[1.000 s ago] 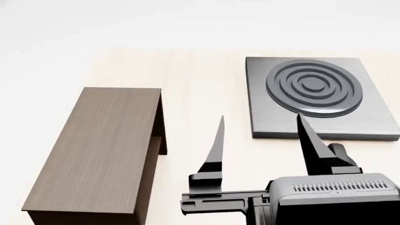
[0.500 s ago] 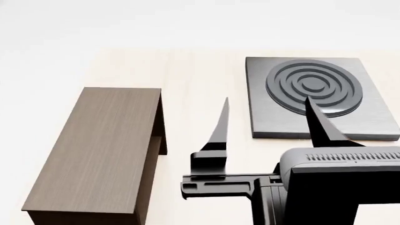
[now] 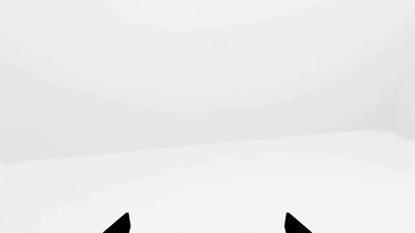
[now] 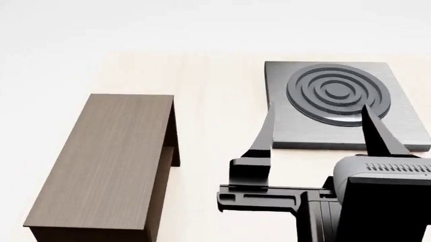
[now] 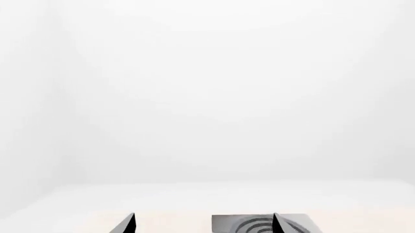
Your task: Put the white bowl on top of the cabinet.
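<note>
The white bowl is out of view in every frame. The dark brown wood-grain cabinet (image 4: 111, 156) stands on the pale table at the left of the head view, its flat top bare. My right gripper (image 4: 318, 108) is open and empty, raised at the right of the cabinet, with its fingertips over the near edge of the grey stove plate. In the right wrist view the right gripper (image 5: 203, 223) shows two spread tips with nothing between them. My left gripper (image 3: 207, 223) is open and empty in the left wrist view, facing blank white space; it is not in the head view.
A grey square stove plate with raised rings (image 4: 340, 96) lies at the back right of the table; it also shows in the right wrist view (image 5: 250, 224). Bare pale tabletop (image 4: 215, 91) lies between the cabinet and the plate.
My right gripper has moved to the right and up, and its tips reach over the stove plate's near edge. The cabinet and plate have not moved.
</note>
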